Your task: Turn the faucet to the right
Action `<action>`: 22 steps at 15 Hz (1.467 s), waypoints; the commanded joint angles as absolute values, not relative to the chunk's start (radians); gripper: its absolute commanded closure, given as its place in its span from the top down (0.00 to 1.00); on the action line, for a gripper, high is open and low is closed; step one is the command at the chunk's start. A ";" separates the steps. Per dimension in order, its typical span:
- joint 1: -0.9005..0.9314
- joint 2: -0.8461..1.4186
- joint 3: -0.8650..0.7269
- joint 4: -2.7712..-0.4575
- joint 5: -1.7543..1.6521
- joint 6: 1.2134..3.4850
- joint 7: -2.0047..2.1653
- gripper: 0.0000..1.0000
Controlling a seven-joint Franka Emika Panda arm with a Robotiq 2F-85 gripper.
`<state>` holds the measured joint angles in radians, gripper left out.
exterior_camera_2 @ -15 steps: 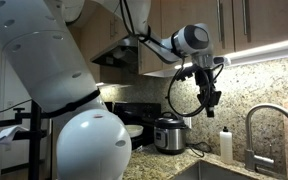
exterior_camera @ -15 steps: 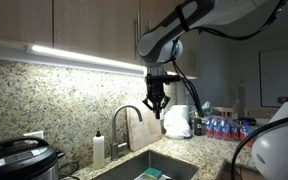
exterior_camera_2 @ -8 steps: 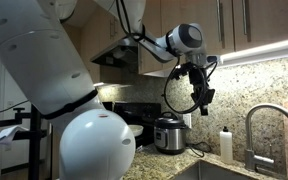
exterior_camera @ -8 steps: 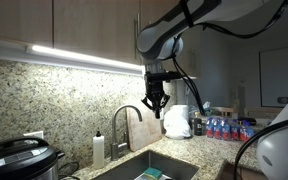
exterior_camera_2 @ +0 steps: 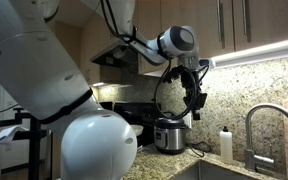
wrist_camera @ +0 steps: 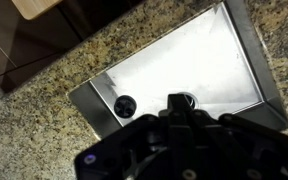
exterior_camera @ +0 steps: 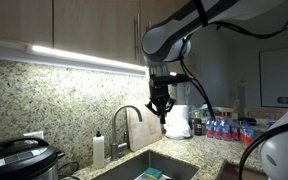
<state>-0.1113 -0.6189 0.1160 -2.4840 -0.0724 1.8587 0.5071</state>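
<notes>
Where the counter is shown in an exterior view, the gripper (exterior_camera: 162, 108) is found hanging in the air, fingers pressed together on nothing, just beside the arched spout of the faucet (exterior_camera: 116, 128) and apart from it. In an exterior view, the faucet (exterior_camera_2: 252, 130) is seen at the sink edge, near a soap bottle (exterior_camera_2: 225, 146). In the wrist view, the sink (wrist_camera: 214, 60) is recorded below the closed fingers.

faucet (exterior_camera: 116, 128) | look: we see a tall, slim gooseneck of brushed silver-grey metal | pose: stem upright, high arch curving over, spout tip pointing down | place: we find it at the back edge of the sink (exterior_camera: 174, 163), spout above the basin | also in an exterior view: faucet (exterior_camera_2: 251, 135), arch running toward the picture's right edge
</notes>
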 commanded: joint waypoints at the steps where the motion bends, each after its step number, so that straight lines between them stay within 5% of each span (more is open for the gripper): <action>1: -0.097 -0.689 0.122 -2.525 -0.088 1.800 0.471 0.00; 13: -0.086 -0.749 0.117 -2.494 -0.086 1.710 0.409 0.00; 14: -0.087 -0.740 0.112 -2.499 -0.072 1.749 0.417 0.26; 16: -0.068 -0.649 0.110 -2.533 -0.043 1.876 0.399 0.33; 17: -0.088 -0.723 0.120 -2.508 -0.062 1.786 0.430 0.15; 20: -0.077 -0.654 0.119 -2.530 -0.060 1.861 0.428 0.33; 22: -0.075 -0.639 0.119 -2.529 -0.060 1.865 0.428 0.33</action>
